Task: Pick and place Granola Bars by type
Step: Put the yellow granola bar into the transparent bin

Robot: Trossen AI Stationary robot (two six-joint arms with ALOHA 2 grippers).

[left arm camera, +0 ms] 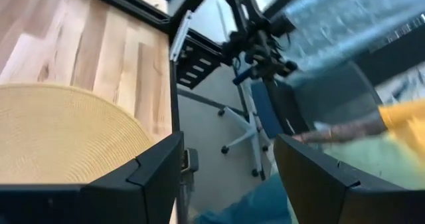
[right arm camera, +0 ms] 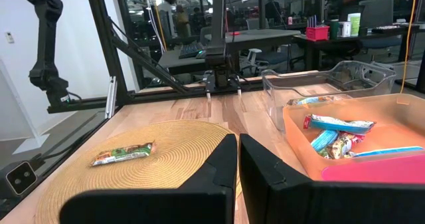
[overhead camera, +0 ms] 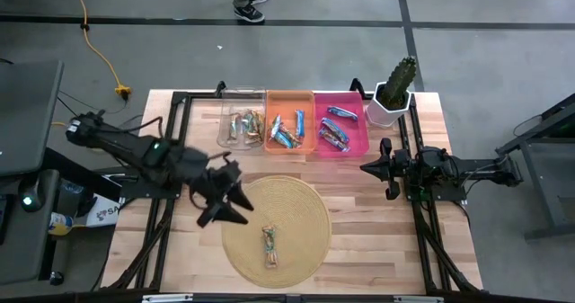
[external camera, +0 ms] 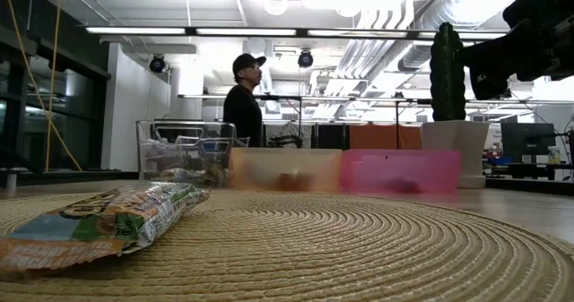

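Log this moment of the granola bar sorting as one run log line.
left gripper: open, empty, over mat edge | right gripper: shut, parked | one granola bar on mat

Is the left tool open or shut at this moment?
Open. The left tool hangs over the edge of the round mat with its two fingers spread wide apart, and nothing is between them.

Low view: the tan bar [external camera: 99, 220] runs off the picture's left edge, and the clear bin's [external camera: 184, 154] contents blur. From above, wrappers in the orange bin [overhead camera: 289, 98] are too small to read.
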